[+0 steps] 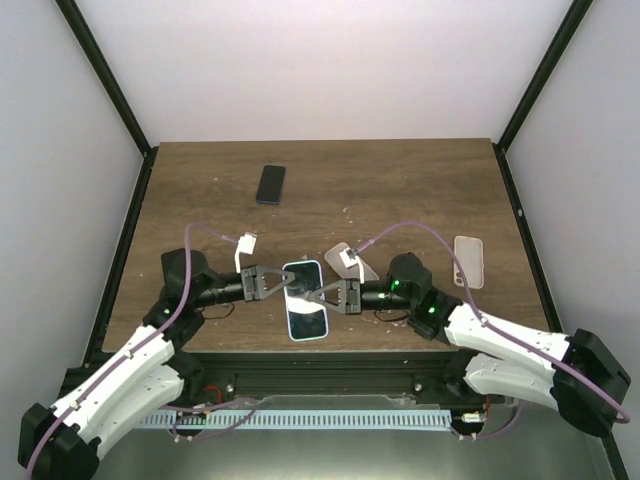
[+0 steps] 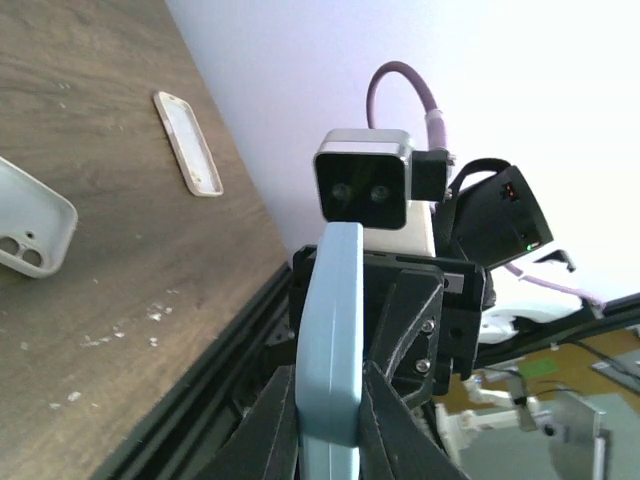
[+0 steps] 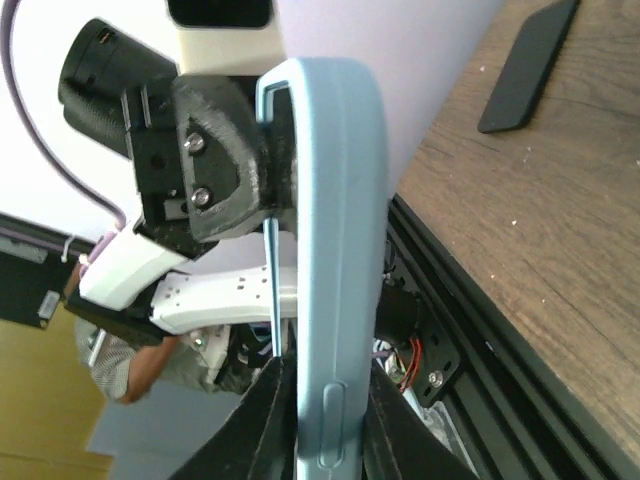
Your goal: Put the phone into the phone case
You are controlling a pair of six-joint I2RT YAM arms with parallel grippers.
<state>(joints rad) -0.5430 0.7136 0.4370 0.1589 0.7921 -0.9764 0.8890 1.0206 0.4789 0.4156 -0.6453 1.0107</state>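
A light blue phone case (image 1: 306, 312) is held up between both arms above the table's near edge, its glossy face upward. My left gripper (image 1: 283, 283) is shut on its left long edge; in the left wrist view the fingers (image 2: 270, 420) pinch the case (image 2: 331, 300) edge-on. My right gripper (image 1: 322, 296) is shut on the opposite edge, and the right wrist view shows the case (image 3: 337, 200) clamped between both fingers (image 3: 262, 420). A dark phone (image 1: 270, 184) lies flat at the back of the table, also seen in the right wrist view as a dark phone (image 3: 530, 62).
Two more cases lie on the wooden table (image 1: 400, 190): a clear one (image 1: 362, 268) just behind the right gripper and a pale one (image 1: 469, 260) to the right. Black frame posts and white walls enclose the table. White specks dot the wood.
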